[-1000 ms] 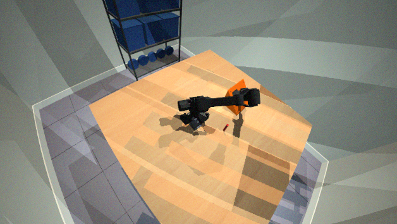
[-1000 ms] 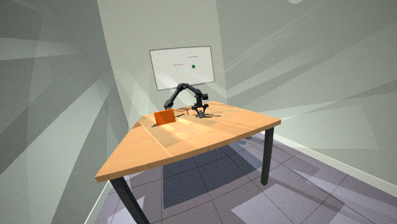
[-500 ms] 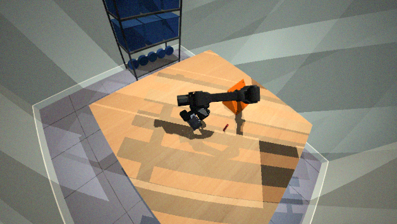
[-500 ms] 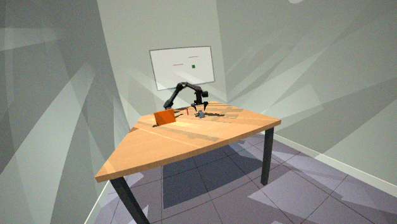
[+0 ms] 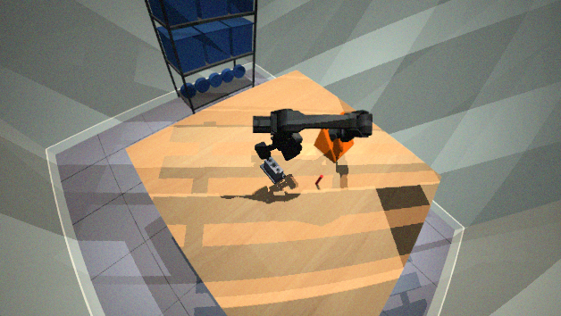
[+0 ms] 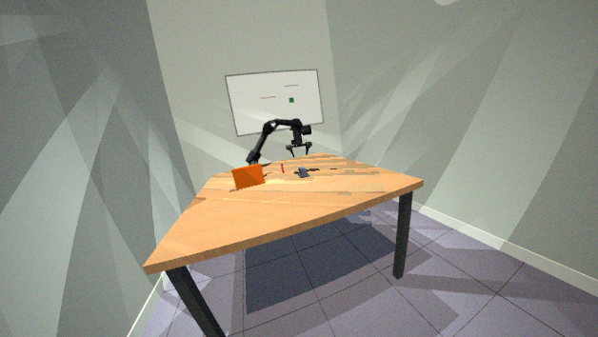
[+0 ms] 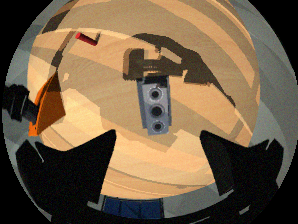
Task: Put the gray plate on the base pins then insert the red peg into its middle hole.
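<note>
The gray plate [image 5: 273, 168] [image 7: 149, 118] lies on the base [image 7: 141, 107], its three holes in a row facing up. In the wrist view it looks roughly flat and lined up with the base; small rings show in all three of its holes. Whether it touches all along cannot be told. The red peg [image 5: 319, 179] [image 6: 282, 168] [image 7: 86, 38] stands upright on the table, apart from the base. My gripper [image 6: 300, 154] [image 7: 160, 135] is wide open and empty, raised above the plate and base.
An orange angular block [image 5: 334, 149] [image 6: 248, 176] [image 7: 51, 107] stands on the wooden table [image 5: 250, 263] [image 6: 267, 214] near the arm's own base. The arm's shadow falls around the gray parts. A shelf with blue boxes [image 5: 180, 46] stands beyond the table edge.
</note>
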Motion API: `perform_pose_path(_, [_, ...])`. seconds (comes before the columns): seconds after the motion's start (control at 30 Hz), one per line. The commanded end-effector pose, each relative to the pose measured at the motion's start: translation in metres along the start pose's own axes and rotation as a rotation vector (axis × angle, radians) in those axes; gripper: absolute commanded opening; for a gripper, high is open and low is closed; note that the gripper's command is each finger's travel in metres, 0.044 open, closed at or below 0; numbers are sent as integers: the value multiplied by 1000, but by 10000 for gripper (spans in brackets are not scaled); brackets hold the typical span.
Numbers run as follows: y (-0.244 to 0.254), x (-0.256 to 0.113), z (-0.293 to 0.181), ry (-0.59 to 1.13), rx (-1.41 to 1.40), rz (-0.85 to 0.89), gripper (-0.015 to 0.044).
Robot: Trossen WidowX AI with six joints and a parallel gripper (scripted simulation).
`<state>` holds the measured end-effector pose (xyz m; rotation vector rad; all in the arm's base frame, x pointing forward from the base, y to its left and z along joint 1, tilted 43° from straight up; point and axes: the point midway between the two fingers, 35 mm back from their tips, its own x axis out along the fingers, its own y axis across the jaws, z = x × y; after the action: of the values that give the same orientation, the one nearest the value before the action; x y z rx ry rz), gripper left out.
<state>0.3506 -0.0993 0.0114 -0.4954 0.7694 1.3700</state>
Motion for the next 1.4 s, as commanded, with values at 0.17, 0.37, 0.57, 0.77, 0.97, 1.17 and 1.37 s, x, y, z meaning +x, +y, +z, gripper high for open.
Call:
perform_pose_path(0.17, [33,-10,62,7,686,-4,440])
perform_pose_path(0.37, [64,-10,96,6,1207,-4,440])
perform_pose_path(0.57, [84,-8,114,5,1520,-3,440])
perform_pose_path(0.77, [104,-6,129,4,1811,0,440])
perform_pose_path(0.97, [125,-2,141,5,2104,3,440])
perform_pose_path(1.17, [146,2,153,6,2392,8,440])
perform_pose_path(1.37, [151,3,157,7,2458,9,440])
